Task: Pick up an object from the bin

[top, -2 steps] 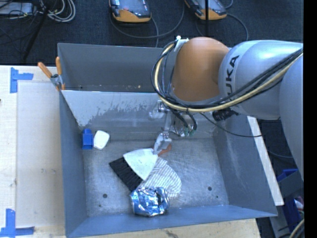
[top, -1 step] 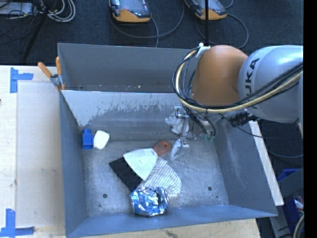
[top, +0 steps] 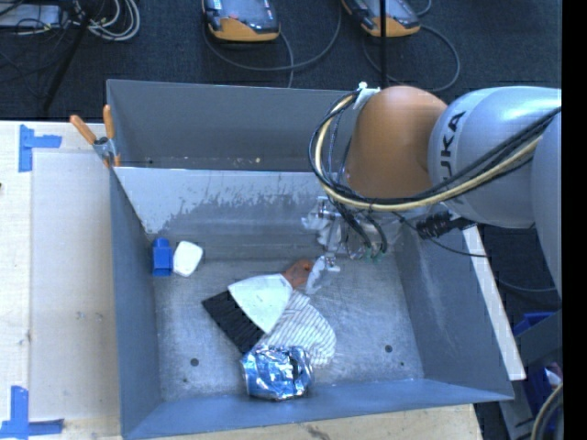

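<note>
On the left of the bin [top: 229, 136] floor, a blue block [top: 162, 256] and a white rounded piece [top: 187, 258] are seen touching each other. Further right, a heap is formed by a black flat piece [top: 229, 321], a white wedge [top: 260, 301], a crumpled blue-and-silver foil packet [top: 275, 374] and a striped cloth [top: 303, 330]. A small brown object [top: 298, 269] is found at the heap's upper edge (near the bin's middle). The gripper [top: 317, 279] is seen just beside it on the right; whether it is open or closed cannot be told.
</note>
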Tool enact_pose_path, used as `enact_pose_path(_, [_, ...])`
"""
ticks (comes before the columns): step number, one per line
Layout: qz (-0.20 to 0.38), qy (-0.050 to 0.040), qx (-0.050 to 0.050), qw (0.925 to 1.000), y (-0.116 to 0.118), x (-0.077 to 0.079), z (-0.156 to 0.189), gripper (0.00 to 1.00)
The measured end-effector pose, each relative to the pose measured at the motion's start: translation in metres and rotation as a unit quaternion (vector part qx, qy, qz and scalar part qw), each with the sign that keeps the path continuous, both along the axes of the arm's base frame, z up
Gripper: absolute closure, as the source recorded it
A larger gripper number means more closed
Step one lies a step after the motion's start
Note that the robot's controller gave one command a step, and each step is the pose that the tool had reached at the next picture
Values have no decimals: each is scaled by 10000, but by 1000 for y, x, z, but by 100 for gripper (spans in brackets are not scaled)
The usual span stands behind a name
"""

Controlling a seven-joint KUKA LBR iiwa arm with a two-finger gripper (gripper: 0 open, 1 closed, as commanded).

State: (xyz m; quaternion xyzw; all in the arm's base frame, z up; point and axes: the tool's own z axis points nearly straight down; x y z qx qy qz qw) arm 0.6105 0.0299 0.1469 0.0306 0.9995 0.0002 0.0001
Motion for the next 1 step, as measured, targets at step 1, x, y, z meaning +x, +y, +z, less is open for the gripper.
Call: enact_pose_path(1, [-765, -11, 1, 9971, 2, 11, -68, 0])
